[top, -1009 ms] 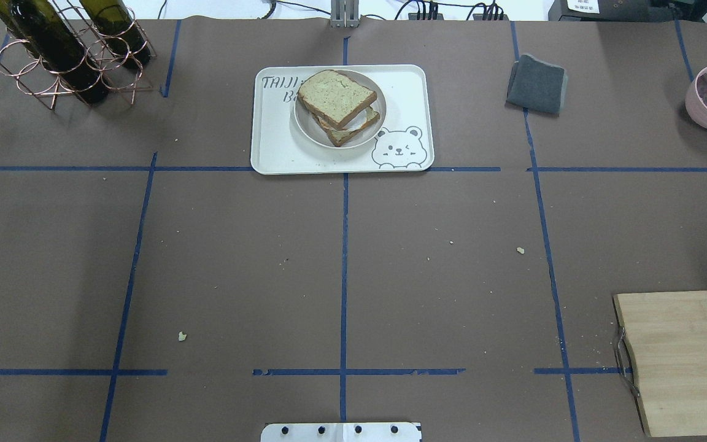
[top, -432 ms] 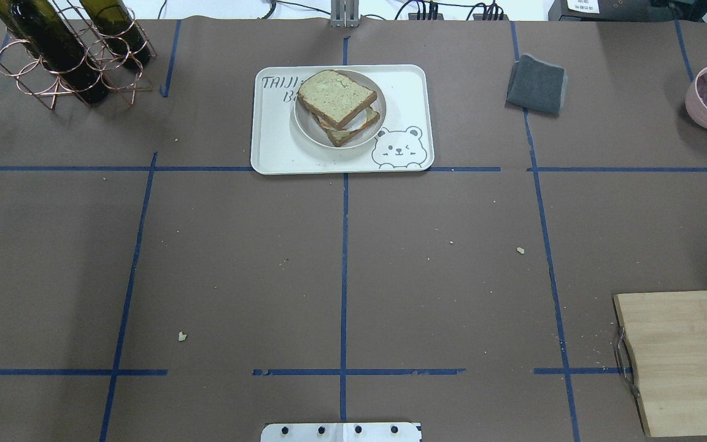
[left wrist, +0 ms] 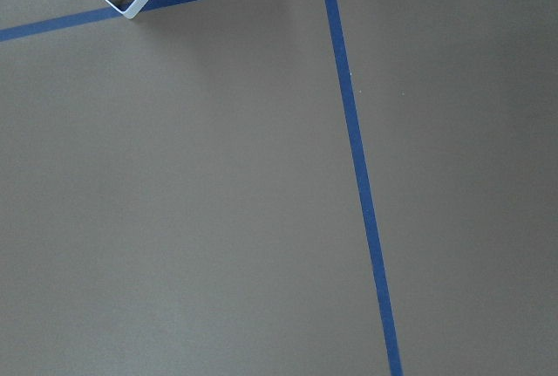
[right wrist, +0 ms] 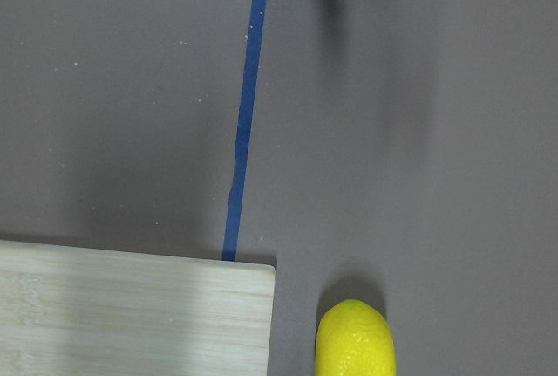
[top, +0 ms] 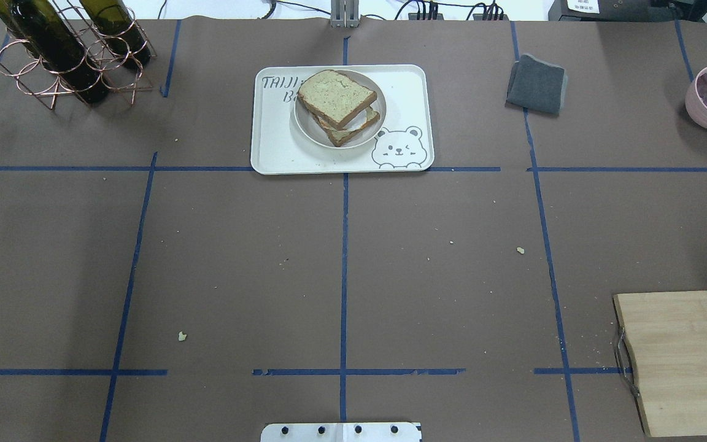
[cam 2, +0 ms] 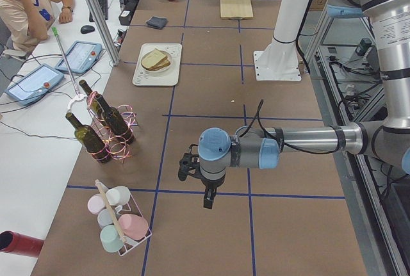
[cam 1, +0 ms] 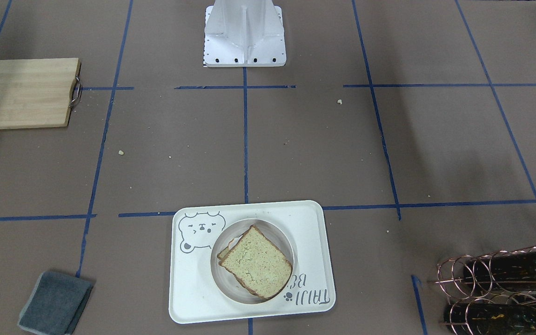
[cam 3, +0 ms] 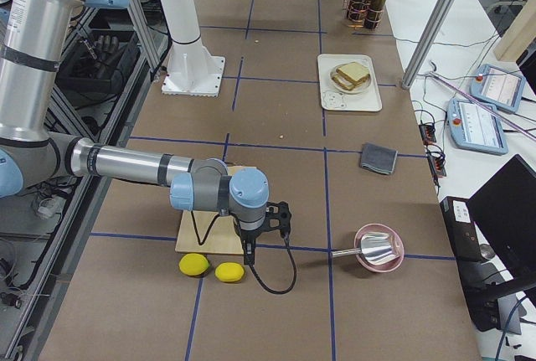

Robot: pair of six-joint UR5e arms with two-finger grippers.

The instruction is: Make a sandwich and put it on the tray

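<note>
Counted: one sandwich (top: pixel 339 104), two pale greenish-tan bread slices with brown crusts stacked askew, on one round beige plate (top: pixel 307 127), centred on one cream-white rectangular bear-print tray (top: pixel 274 152). Jaw state of left gripper (cam 2: pixel 207 200) and right gripper (cam 3: pixel 248 254): cannot tell.

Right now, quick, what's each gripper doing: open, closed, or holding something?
Left gripper: holding nothing; open or closed, cannot tell, seen only from the side.
Right gripper: holding nothing; open or closed, cannot tell, seen only from the side.

Tray (top: pixel 275 152) smooth plastic; cutting board (top: pixel 691 362) matt wood; table cover (top: pixel 237 258) matt paper.
</note>
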